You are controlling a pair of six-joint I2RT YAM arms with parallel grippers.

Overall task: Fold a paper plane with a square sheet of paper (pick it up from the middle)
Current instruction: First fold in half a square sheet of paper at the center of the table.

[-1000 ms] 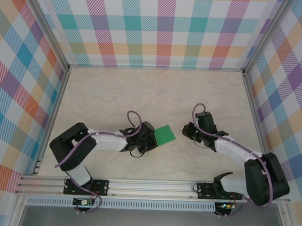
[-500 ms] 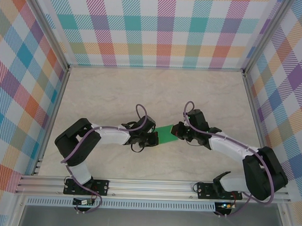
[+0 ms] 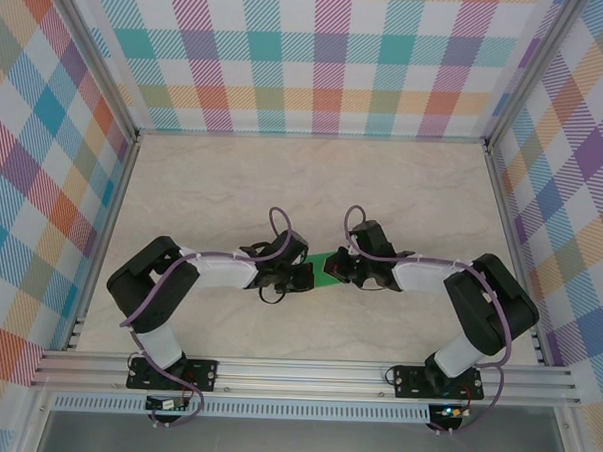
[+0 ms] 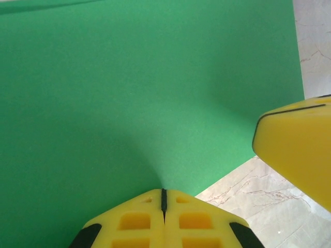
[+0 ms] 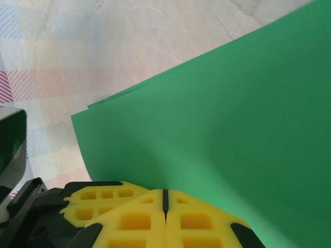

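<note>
Pinched from 2 sides near the middle of the table (image 3: 283, 185): square sheet of paper (image 3: 327, 268), left gripper (image 3: 304, 276) clamped on its left edge, right gripper (image 3: 342, 270), apart 1 second ago, now clamped on its right.

Top ext. cam: high, looks down on whole table (image 3: 213, 182); L & R wrist cams: v. close, facing the square sheet of paper (image 4: 129, 93) from opposite sides; sheet common to all views.
</note>
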